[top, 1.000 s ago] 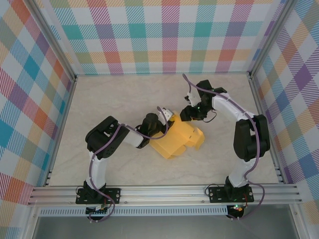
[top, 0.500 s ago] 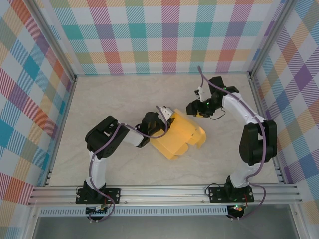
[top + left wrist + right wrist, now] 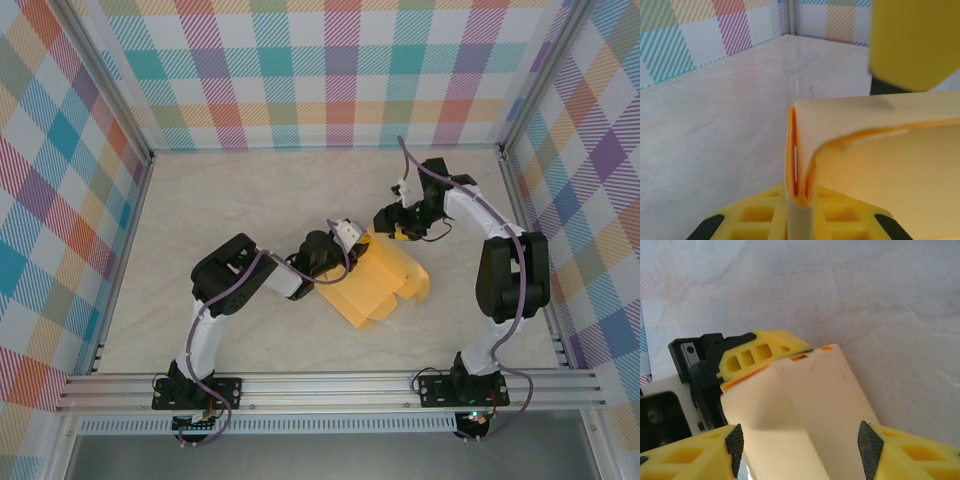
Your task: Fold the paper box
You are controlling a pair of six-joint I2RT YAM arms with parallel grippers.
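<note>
bright, even light, soft shadows; the paper box (image 3: 890,170) looks soft-focused in the left wrist view.

Paper box (image 3: 380,288) of matt yellow-orange card; desk (image 3: 230,200) smooth, faintly glossy, marble-patterned; fingers (image 3: 920,450) of moulded yellow plastic.

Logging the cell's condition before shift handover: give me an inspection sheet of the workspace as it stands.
Surface: pale marbled table, no marks seen.
Job's things: paper box, yellow, partly folded, lying mid-table.
Clutter: nothing seen.
Grippers: left gripper shut on a folded edge of the paper box; right gripper open, at the box's far corner, with card between its fingers in the right wrist view.
Cables: purple cables run along both arms, the left one looping over the box's left part.
Surroundings: plaid walls; metal frame rail at the near edge.
</note>
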